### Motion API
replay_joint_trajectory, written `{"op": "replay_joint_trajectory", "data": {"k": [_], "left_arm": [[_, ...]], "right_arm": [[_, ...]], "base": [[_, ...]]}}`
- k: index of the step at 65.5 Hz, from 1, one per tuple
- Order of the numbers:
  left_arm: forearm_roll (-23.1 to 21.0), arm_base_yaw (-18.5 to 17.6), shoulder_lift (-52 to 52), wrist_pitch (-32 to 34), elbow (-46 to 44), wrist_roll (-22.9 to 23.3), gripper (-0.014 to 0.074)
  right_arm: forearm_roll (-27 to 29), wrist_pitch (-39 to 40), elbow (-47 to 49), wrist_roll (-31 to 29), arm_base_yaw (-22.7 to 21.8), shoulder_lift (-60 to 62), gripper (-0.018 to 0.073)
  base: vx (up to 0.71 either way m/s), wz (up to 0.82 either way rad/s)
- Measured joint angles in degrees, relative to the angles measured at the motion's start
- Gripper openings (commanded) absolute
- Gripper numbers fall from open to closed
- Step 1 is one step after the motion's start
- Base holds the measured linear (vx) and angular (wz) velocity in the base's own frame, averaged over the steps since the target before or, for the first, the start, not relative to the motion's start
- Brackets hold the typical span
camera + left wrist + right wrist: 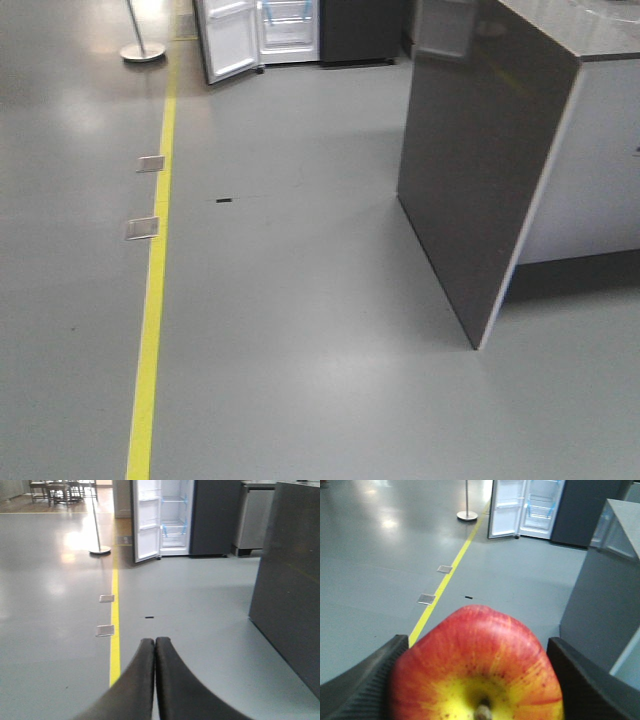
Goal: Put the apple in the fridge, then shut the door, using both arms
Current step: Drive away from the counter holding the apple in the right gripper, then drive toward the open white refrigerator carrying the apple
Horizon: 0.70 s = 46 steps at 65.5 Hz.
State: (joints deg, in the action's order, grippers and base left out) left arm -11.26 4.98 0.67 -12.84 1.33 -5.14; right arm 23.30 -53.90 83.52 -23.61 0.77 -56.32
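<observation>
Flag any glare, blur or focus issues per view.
Right wrist: the apple fills the foreground, slightly soft; the fridge is small behind. Left wrist: bright glare on the floor; the shut left gripper looks soft-edged. Front: soft overall, faint floor sheen.

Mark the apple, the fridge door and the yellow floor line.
apple (477,665), right wrist view, red upper skin.
fridge door (147,540), left wrist view, white inner face.
yellow floor line (155,290), front view, middle stretch.

Left gripper (155,642): two dark fingers (140,677) pressed flat together along their tips, pointing forward. Right gripper (477,642): jaws spread wide, one ribbed finger (365,692) on each side of the apple (477,665), both touching it, stem end toward the wrist.
</observation>
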Motion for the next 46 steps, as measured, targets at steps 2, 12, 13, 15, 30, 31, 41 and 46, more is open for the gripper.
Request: {"op": "replay_joint_trajectory", "data": {"k": [2,12,13,15,30,31,41,46], "left_arm": [[0.00,0.00,0.00,0.00,0.00,0.00,-0.0006],[0.00,0.00,0.00,0.00,0.00,0.00,-0.0006],[0.00,0.00,0.00,0.00,0.00,0.00,-0.0006],[0.00,0.00,0.00,0.00,0.00,0.00,-0.0006],[0.00,0.00,0.00,0.00,0.00,0.00,-0.0006],[0.00,0.00,0.00,0.00,0.00,0.00,-0.0006],[0.00,0.00,0.00,0.00,0.00,0.00,-0.0006],[0.00,0.00,0.00,0.00,0.00,0.00,-0.0006]], "right_arm": [[0.00,0.00,0.00,0.00,0.00,0.00,0.0077],[0.00,0.00,0.00,0.00,0.00,0.00,0.0077],[0.00,0.00,0.00,0.00,0.00,0.00,0.0077],[0.00,0.00,0.00,0.00,0.00,0.00,0.0077],[0.00,0.00,0.00,0.00,0.00,0.00,0.0077],[0.00,0.00,0.00,0.00,0.00,0.00,0.0077],[0.00,0.00,0.00,0.00,0.00,0.00,0.0077],[0.00,0.00,0.00,0.00,0.00,0.00,0.0077]], "base": [[0.10,0.31],[0.10,0.31],[0.10,0.29],[0.10,0.28],[0.11,0.26],[0.11,0.21],[0.11,0.17],[0.12,0.10]]}}
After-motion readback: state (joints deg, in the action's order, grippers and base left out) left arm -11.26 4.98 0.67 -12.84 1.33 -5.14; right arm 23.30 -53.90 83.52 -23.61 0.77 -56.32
